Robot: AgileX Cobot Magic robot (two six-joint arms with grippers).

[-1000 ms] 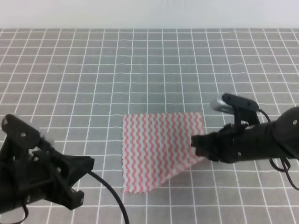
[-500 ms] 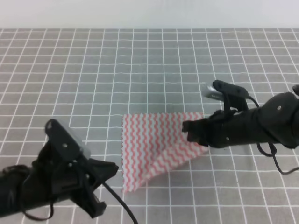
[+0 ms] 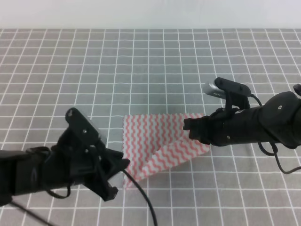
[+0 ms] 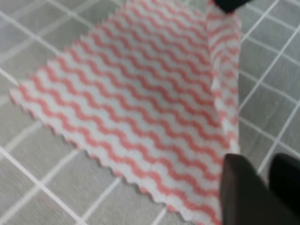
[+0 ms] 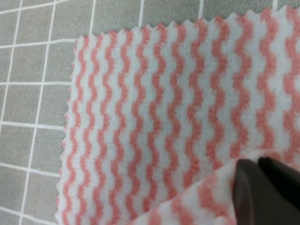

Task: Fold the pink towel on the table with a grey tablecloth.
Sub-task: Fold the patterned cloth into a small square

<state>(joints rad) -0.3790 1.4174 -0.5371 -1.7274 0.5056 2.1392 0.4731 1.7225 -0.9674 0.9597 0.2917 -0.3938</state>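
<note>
1. Pinching one lifted corner of the pink towel (image 3: 157, 143), the right gripper (image 3: 189, 127) has its two dark fingers (image 5: 255, 187) pressed together on the cloth; in the right wrist view the striped fabric curls up against them at the lower right.
2. That pinched corner is held above the towel's right half, so a single diagonal fold runs from the near-left corner up toward the right edge, and the pale striped underside of the raised flap shows in the exterior high view.
3. The left gripper (image 3: 123, 165) hovers just beside the towel's near-left corner. Two dark fingertips (image 4: 243, 192) show at the bottom right of the left wrist view with a narrow gap between them and no cloth in it; whether they are fully spread I cannot tell.
4. One towel is in view, lying near the middle of the table with a grey tablecloth (image 3: 141, 66), its far edge and left edge flat along the grid lines.
5. Two black arms are in view, one at each side of the towel, each trailing black cable.
6. A pale wall (image 3: 150, 13) runs behind the far edge of the table.
</note>
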